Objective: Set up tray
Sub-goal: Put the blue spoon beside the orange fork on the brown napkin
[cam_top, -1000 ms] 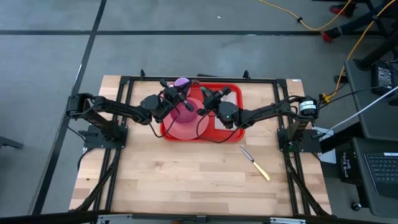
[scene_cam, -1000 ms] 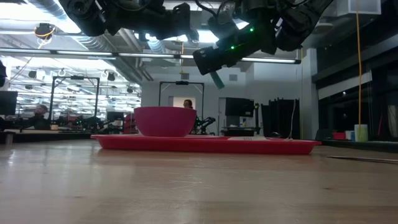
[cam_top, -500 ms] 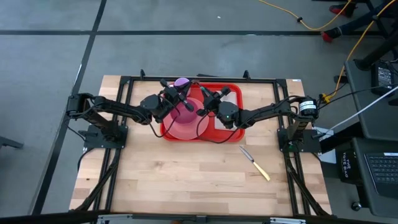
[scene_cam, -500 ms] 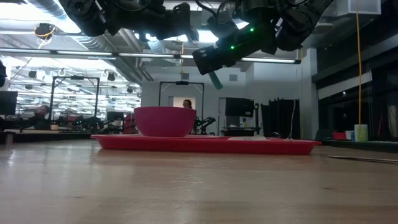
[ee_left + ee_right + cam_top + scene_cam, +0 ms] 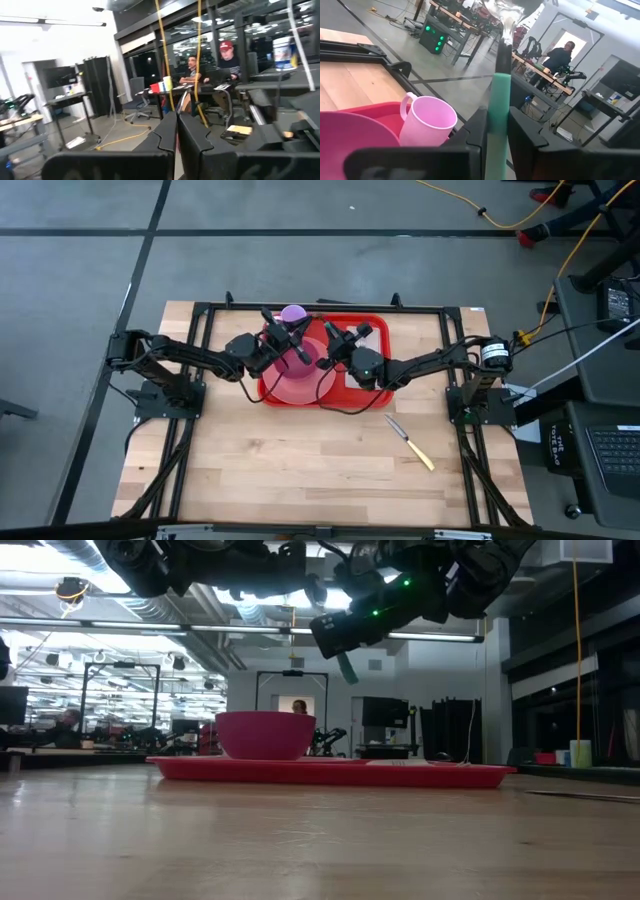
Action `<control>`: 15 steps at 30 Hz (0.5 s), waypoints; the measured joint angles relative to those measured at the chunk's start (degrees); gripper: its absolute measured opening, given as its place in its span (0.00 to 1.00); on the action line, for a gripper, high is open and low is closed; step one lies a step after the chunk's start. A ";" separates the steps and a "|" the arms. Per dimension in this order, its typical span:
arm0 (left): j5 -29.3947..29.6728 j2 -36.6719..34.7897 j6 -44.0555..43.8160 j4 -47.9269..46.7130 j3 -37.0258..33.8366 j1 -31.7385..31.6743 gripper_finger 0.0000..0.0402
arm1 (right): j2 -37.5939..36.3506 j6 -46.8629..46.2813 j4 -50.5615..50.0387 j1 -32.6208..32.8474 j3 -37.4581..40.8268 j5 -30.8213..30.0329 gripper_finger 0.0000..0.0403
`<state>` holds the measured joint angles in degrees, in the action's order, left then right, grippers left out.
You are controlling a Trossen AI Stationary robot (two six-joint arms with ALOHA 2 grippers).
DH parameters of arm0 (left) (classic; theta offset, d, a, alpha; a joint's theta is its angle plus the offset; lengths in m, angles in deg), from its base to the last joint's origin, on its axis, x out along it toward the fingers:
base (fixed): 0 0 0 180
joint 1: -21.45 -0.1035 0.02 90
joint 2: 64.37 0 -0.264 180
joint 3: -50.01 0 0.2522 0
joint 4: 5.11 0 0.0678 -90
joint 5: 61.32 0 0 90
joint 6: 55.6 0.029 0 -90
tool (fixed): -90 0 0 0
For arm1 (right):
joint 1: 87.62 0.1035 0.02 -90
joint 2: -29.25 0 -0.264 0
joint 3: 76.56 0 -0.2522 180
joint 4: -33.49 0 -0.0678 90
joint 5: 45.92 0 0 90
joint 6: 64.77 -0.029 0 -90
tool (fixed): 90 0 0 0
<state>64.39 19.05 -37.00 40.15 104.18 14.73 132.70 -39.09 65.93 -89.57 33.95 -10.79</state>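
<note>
The red tray (image 5: 384,330) (image 5: 400,775) lies at the table's far middle. On its left half rests a pink bowl (image 5: 295,385) (image 5: 265,735), and a pink cup (image 5: 292,313) (image 5: 427,122) stands at the tray's far left corner. My right gripper (image 5: 333,350) (image 5: 497,120) hovers above the tray's middle, shut on a green-handled utensil (image 5: 347,668). My left gripper (image 5: 285,345) (image 5: 177,125) hovers over the bowl's far side, shut on the same utensil (image 5: 300,357). My left gripper pinches the utensil (image 5: 176,144) between its two fingers, high above the bowl and lifted clear. Which part of it the fingers hold I cannot tell. My right gripper pinches the utensil's green handle (image 5: 497,100) between its two fingers, the fingers lying along it. The metal end (image 5: 507,20) sticks out past the fingertips. The utensil is lifted clear, and its handle end slants down below the gripper.
A knife with a yellow handle (image 5: 410,440) lies on the bare wood to the right of and nearer than the tray. A white sheet (image 5: 355,372) lies on the tray's right half. The near half of the table is open wood. People sit at desks beyond the table.
</note>
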 joint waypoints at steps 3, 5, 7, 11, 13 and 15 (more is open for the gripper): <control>-0.88 -0.02 0.17 -0.04 0.00 0.40 0.00 | -0.01 -0.05 -0.07 0.76 0.00 -0.64 0.14; -0.90 -0.04 0.17 -0.24 0.00 0.85 0.00 | -0.01 0.03 -0.14 1.54 0.00 -2.52 0.14; -0.98 -0.04 0.17 -0.54 0.00 1.38 0.00 | -0.01 0.36 -0.31 2.49 0.02 -5.03 0.14; -0.93 -0.10 0.17 -0.77 0.00 2.60 0.00 | -0.01 1.74 -0.26 4.18 0.02 -7.51 0.14; -0.90 -0.37 0.19 -1.06 0.00 3.16 0.00 | -0.01 1.63 -0.17 4.82 0.02 -7.81 0.14; -0.73 -0.42 0.35 -1.29 0.00 3.73 0.00 | -0.01 1.67 -0.12 5.30 0.02 -8.77 0.14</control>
<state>63.66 18.64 -36.66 38.86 104.18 18.46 132.69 -37.42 65.81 -84.27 33.97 -19.56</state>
